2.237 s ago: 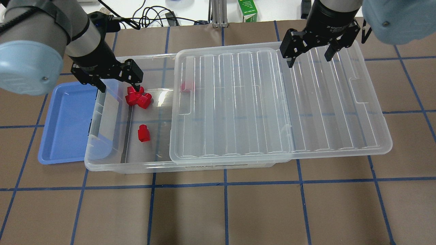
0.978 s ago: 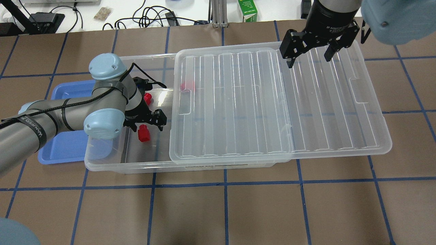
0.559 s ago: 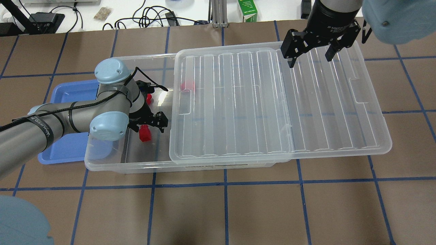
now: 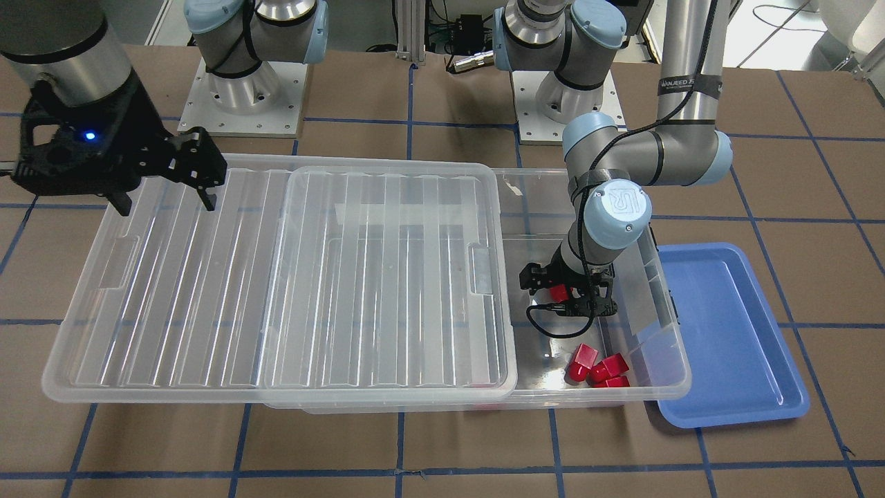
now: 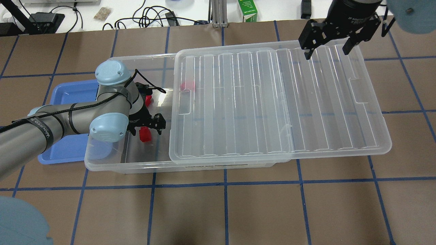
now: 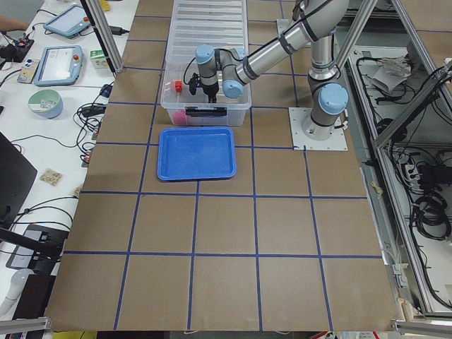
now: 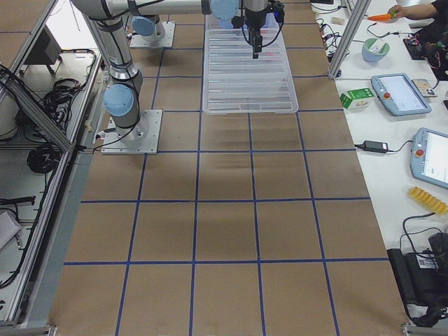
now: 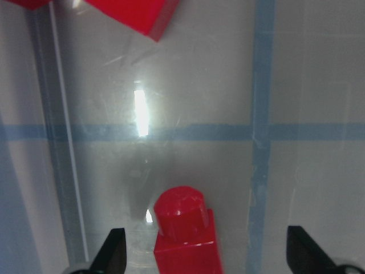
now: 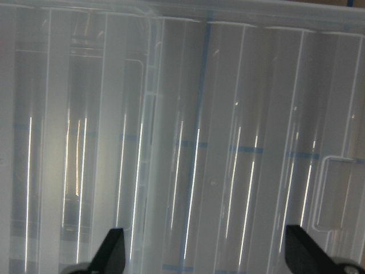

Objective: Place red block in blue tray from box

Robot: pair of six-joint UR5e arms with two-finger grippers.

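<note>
Overhead exterior view, reading "WANJEED" on the strap (image 5: 41, 126) round the left arm; from the front, reading "UR" on a joint cap (image 4: 617, 200). Noting the ribbed lid (image 5: 238, 102) lying offset along the box (image 5: 112, 166), covering most of it and leaving one end uncovered. Finding the red block (image 8: 183, 231) on the box floor in that end, between the fingers of the left gripper (image 5: 146, 130) — spread, not touching it. Seeing several more red blocks (image 4: 599, 368) clustered by the wall nearby. Seeing the right gripper (image 5: 326, 52) splayed above the lid, holding nothing. Spotting the blue tray (image 5: 68, 98) just beside the box's uncovered end.
</note>
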